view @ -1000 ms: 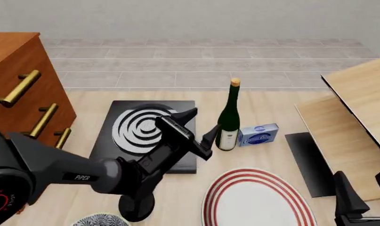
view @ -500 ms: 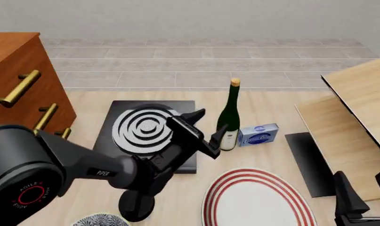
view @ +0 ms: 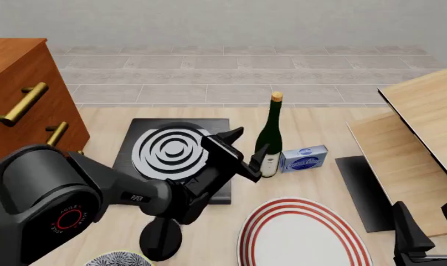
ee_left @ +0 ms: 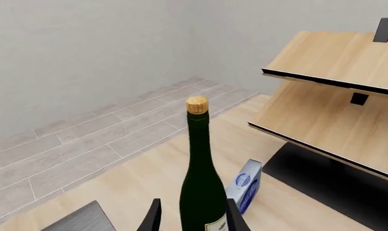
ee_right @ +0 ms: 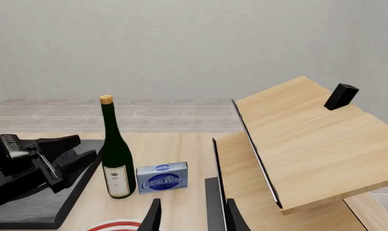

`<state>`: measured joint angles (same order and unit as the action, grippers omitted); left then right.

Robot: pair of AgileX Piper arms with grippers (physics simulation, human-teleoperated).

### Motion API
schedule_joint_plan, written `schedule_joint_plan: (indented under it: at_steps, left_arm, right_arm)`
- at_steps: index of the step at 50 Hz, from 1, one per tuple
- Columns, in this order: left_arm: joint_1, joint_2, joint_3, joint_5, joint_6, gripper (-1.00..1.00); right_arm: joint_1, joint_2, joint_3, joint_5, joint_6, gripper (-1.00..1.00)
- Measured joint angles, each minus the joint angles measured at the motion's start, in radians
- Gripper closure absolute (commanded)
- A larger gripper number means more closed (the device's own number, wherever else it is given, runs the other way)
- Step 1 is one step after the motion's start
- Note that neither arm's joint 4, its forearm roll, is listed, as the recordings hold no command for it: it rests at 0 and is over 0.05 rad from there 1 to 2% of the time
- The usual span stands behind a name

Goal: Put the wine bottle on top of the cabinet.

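The wine bottle (view: 269,137) stands upright on the table, dark green with a tan cork and a pale label low down. In the left wrist view the bottle (ee_left: 202,183) rises between the two fingertips of my left gripper (ee_left: 194,217), which is open, with a gap still showing on one side. From the front, the left gripper (view: 247,145) reaches the bottle's lower body from the left. The reddish-brown cabinet (view: 20,83) with brass handles stands at the far left. My right gripper (view: 424,227) is open and empty at the bottom right, far from the bottle (ee_right: 117,159).
A black pad with white rings (view: 145,160) lies under my left arm. A blue box (view: 304,158) sits just right of the bottle. A red-striped plate (view: 301,235) lies in front. A slanted pale wood shelf (view: 422,127) fills the right side.
My left arm has reached further forward and right, bringing its open fingers from short of the bottle to either side of its lower body. The bottle and right arm have not moved.
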<state>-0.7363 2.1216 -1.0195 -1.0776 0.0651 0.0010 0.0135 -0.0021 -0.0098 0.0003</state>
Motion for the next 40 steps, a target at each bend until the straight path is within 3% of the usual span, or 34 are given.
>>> schedule_joint_plan:
  at_steps: [40]
  left_arm:
    - [-0.008, 0.140, -0.156, 0.025, 0.011, -1.00]
  right_arm:
    - [0.000, 0.000, 0.000, 0.000, 0.000, -1.00]
